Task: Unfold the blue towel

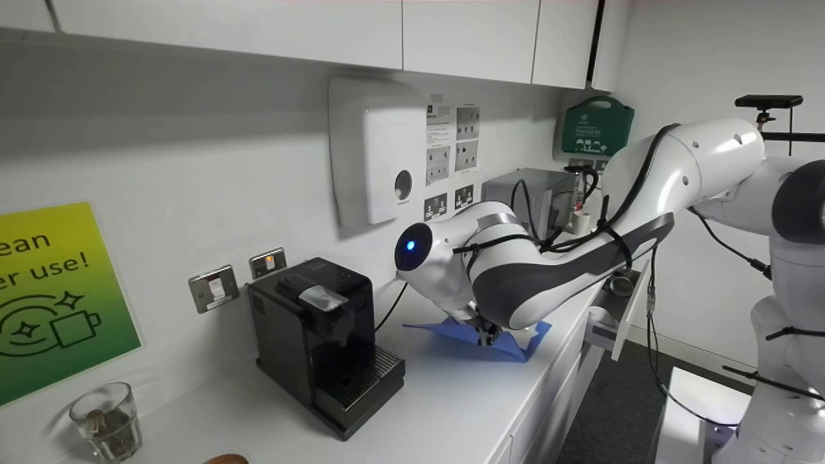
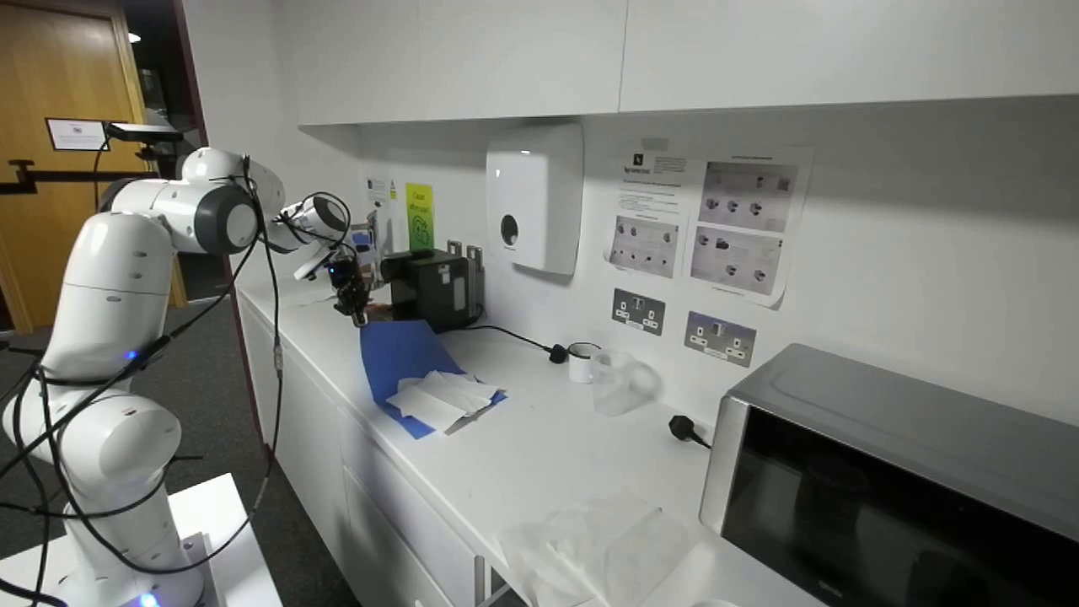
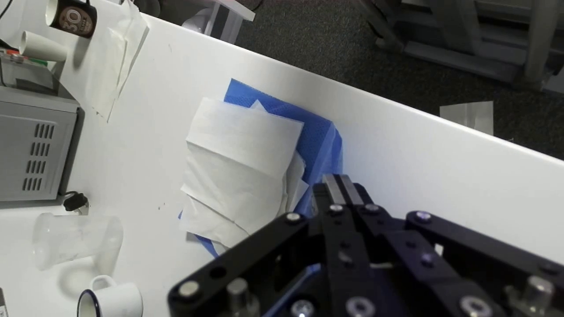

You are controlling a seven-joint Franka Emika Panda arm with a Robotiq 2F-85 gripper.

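Observation:
The blue towel (image 1: 445, 330) lies partly spread on the white counter, in both exterior views (image 2: 392, 358). Its near part lies on the counter under loose white paper sheets (image 2: 442, 398), and its other end rises toward my gripper (image 2: 360, 319). In the wrist view, the towel (image 3: 315, 136) shows from beneath the papers (image 3: 242, 167) and runs in a raised fold up to my fingertips (image 3: 338, 179). The fingers are together, with only a thin gap, and appear to pinch the towel's edge. The arm hides part of the towel in an exterior view, where the gripper (image 1: 488, 335) points down.
A black coffee machine (image 1: 309, 341) stands beside the towel against the wall. A white mug (image 2: 582, 362), a clear plastic cup (image 2: 613, 384) and a microwave (image 2: 843, 472) stand further along. A drawer (image 1: 625, 309) is open below. The counter's front edge runs near the towel.

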